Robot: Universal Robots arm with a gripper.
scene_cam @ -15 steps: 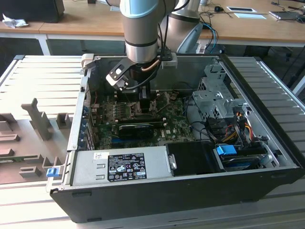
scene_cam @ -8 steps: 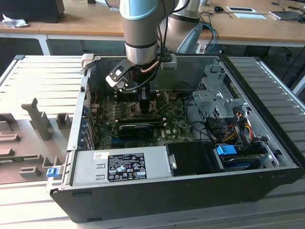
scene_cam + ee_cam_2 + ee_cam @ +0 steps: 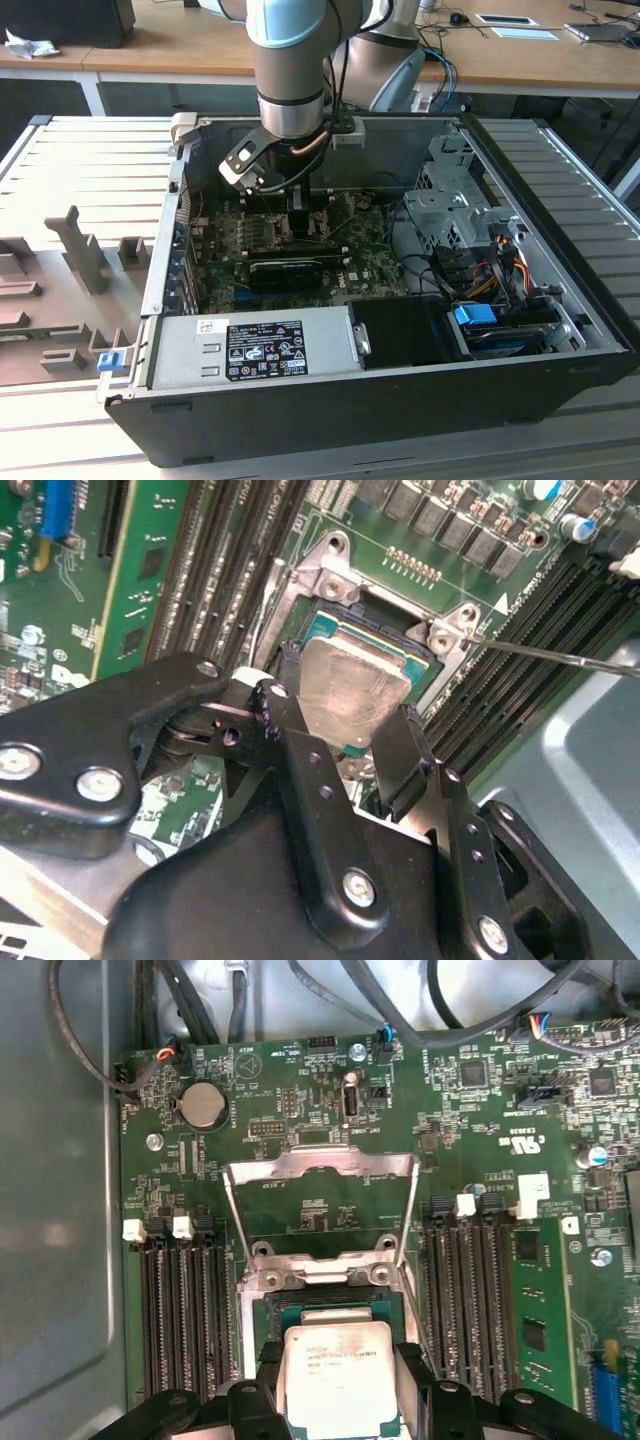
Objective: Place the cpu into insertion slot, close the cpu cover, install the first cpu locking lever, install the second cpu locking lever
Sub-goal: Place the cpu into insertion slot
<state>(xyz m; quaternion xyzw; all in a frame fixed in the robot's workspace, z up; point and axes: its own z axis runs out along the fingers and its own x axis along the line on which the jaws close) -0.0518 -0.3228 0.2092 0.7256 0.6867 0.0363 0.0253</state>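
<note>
In both wrist views my gripper (image 3: 345, 718) (image 3: 338, 1388) is shut on the cpu (image 3: 352, 692) (image 3: 335, 1365), a black finger on each of two opposite edges. The chip's silver-grey top faces up. It sits directly over the insertion slot (image 3: 300, 1307) (image 3: 345, 620), slightly tilted, and I cannot tell whether it is seated. The cpu cover (image 3: 320, 1163) stands swung open behind the socket, its window showing the green board. A thin metal locking lever (image 3: 560, 656) sticks out sideways beside the socket. In the exterior view the gripper (image 3: 300, 205) reaches down inside the computer case.
Black memory slots (image 3: 180, 1320) (image 3: 465, 1300) flank the socket closely on both sides. A long black expansion card (image 3: 285, 270), the power supply (image 3: 250, 345) and a drive cage (image 3: 450, 200) fill the case. Cables (image 3: 200, 1000) hang at the board's edge.
</note>
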